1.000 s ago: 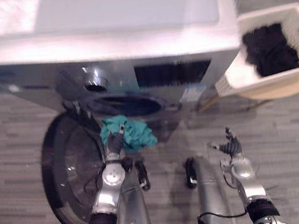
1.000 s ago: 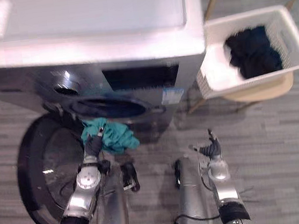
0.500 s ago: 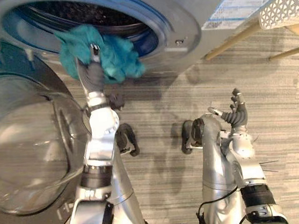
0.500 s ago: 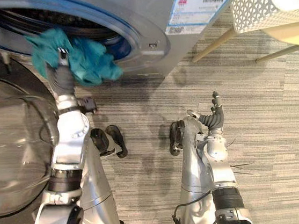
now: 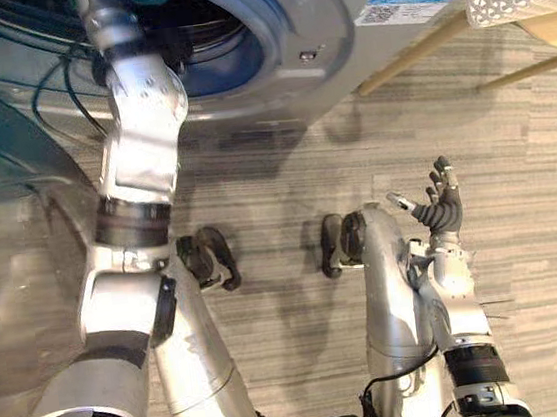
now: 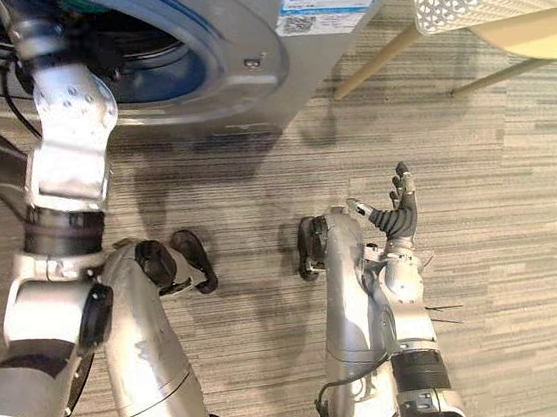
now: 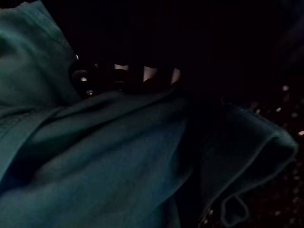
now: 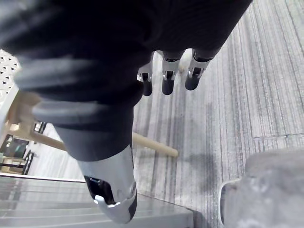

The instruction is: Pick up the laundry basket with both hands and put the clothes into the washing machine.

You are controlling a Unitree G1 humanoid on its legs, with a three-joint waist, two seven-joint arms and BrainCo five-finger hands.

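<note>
Teal cloth (image 7: 95,156) has moved past the rim, deep into the washing machine (image 5: 323,22) with my left hand (image 7: 148,73) — grip impossible to tell in there — right hand (image 5: 440,208) spread, empty.

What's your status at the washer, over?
Left robot hand inside drum with teal garment, grip unreadable. Right robot hand open, idle above floor. Door open, nothing in the way.

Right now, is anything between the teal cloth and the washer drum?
Nothing visible. The door hangs open to the left, the left arm reaches through the drum opening, and the teal cloth is inside the dark drum.
</note>
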